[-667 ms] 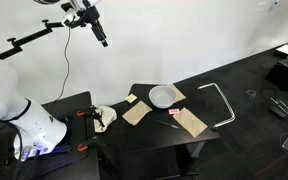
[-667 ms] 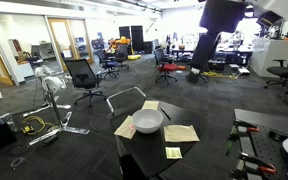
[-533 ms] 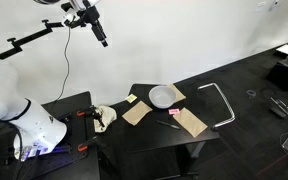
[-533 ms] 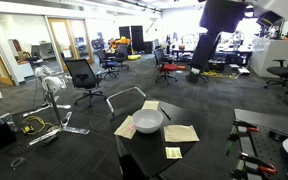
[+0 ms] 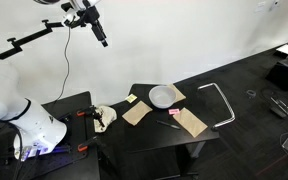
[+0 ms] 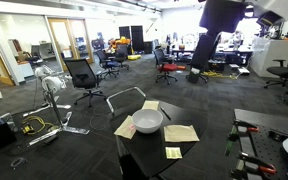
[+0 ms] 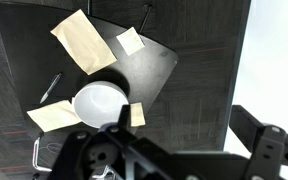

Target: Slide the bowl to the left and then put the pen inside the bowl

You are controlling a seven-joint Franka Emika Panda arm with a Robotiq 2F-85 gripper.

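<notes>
The white bowl (image 5: pixel 162 96) sits on the black table (image 5: pixel 134 137) between tan paper pieces; it also shows in the other exterior view (image 6: pixel 148 121) and in the wrist view (image 7: pixel 97 102). The pen (image 7: pixel 50 88) lies on the table beside the bowl, next to a tan paper; it shows small in both exterior views (image 5: pixel 172 122) (image 6: pixel 167 113). My gripper (image 5: pixel 102 38) hangs high above the table, far from both, and reaches in at the top of the other exterior view (image 6: pixel 224 15). In the wrist view the gripper (image 7: pixel 172 152) stands open and empty.
Tan papers (image 5: pixel 136 113) (image 5: pixel 193 122) and a small yellow note and a pink one lie around the bowl. A metal tube frame (image 5: pixel 219 100) stands beyond the table. Office chairs (image 6: pixel 84 75) stand further off. The table edge (image 7: pixel 169 70) runs close to the bowl.
</notes>
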